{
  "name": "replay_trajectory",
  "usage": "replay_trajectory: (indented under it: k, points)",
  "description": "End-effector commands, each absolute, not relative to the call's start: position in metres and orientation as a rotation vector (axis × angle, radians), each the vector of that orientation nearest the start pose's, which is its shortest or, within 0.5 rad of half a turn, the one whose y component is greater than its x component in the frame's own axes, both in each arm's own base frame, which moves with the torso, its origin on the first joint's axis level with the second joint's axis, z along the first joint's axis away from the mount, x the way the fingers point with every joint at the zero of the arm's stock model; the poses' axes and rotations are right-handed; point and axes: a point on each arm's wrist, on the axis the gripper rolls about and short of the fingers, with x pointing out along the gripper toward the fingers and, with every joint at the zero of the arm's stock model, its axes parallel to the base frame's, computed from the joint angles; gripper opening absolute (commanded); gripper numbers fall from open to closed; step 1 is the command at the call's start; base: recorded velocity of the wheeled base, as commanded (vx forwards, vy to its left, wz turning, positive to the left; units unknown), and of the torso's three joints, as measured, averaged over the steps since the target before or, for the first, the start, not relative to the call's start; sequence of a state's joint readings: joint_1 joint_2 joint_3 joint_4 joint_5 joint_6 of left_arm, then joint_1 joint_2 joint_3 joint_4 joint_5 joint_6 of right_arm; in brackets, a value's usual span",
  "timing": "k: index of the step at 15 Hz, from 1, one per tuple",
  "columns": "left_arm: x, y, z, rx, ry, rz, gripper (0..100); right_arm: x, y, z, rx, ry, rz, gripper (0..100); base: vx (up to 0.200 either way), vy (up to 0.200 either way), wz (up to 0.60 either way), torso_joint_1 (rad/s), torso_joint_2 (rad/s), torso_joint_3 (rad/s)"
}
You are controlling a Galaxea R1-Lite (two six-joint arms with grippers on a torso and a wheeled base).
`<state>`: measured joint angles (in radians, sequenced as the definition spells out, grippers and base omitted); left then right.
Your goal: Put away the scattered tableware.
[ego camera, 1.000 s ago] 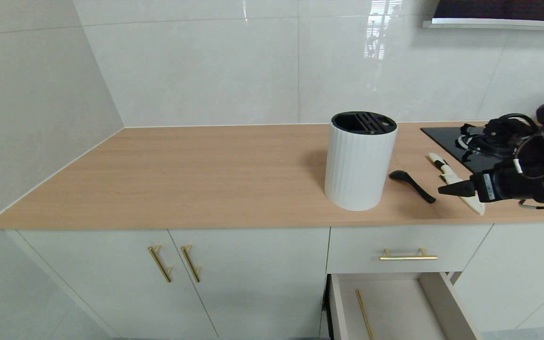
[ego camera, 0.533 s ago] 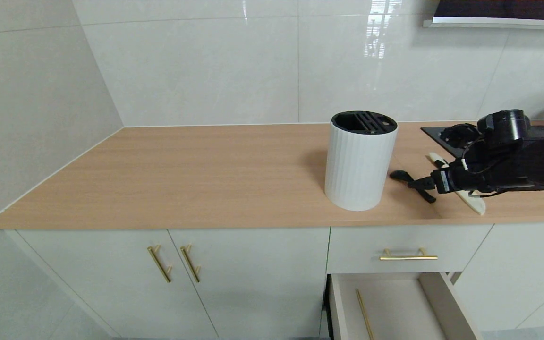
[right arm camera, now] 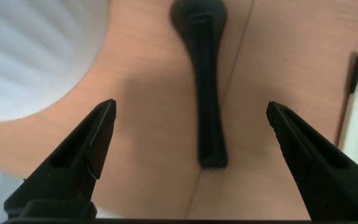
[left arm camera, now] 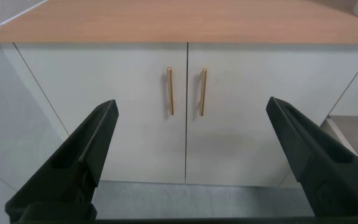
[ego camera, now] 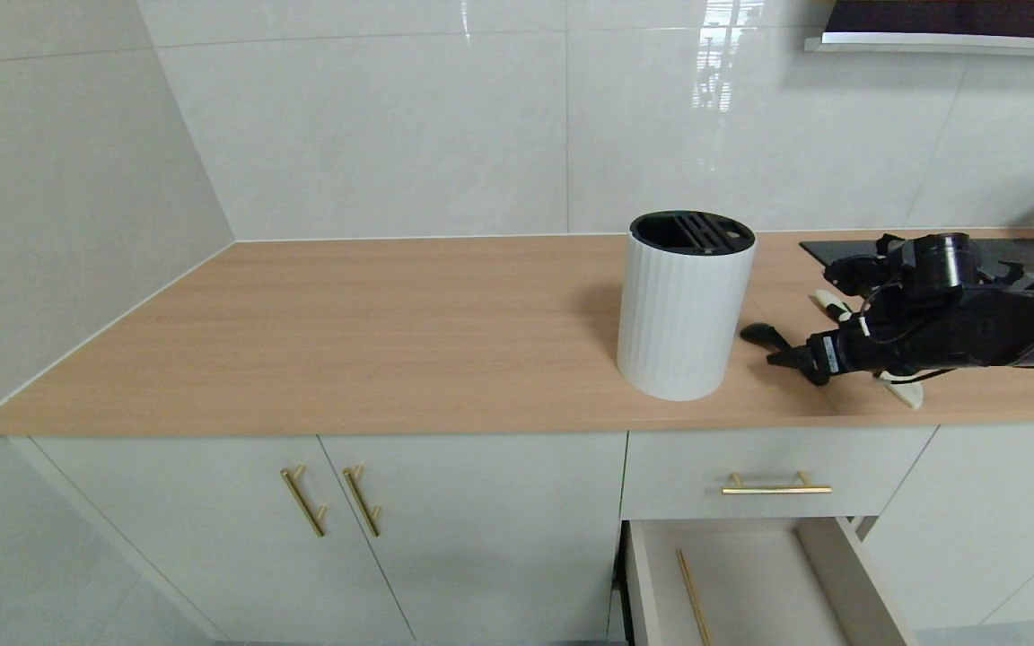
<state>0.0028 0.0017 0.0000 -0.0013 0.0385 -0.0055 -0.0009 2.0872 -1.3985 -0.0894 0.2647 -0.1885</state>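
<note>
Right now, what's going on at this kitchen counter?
The robot's right gripper hovers open over a black spoon lying on the wooden countertop, straddling its handle with nothing gripped yet. The spoon lies between a white ribbed utensil holder and a cream knife. A drawer below stands open. The left gripper, also open, hangs low facing the cabinet doors.
</note>
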Motion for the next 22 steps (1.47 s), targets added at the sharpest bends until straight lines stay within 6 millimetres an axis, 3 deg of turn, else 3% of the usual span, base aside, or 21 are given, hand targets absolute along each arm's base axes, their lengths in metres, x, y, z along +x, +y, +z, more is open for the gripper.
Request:
replay_trajectory:
  k: [1, 17, 18, 22]
  points:
    - [-0.023, 0.001, 0.076, -0.006, 0.001, 0.041, 100, 0.421, 0.006, 0.138, -0.100, 0.588, 0.314, 100, 0.000, 0.000, 0.00, 0.000, 0.00, 0.000]
    - [-0.023, 0.001, 0.076, -0.006, 0.001, 0.041, 100, 0.431, 0.005, 0.126, -0.190, 0.526, 0.310, 100, 0.000, 0.000, 0.00, 0.000, 0.00, 0.000]
    - [-0.023, 0.001, 0.076, -0.006, 0.001, 0.041, 100, 0.431, 0.005, 0.127, -0.190, 0.523, 0.310, 0, 0.000, 0.000, 0.00, 0.000, 0.00, 0.000]
    - [-0.023, 0.001, 0.076, -0.006, 0.001, 0.041, 100, 0.429, 0.005, 0.126, -0.189, 0.529, 0.311, 0, 0.000, 0.000, 0.00, 0.000, 0.00, 0.000]
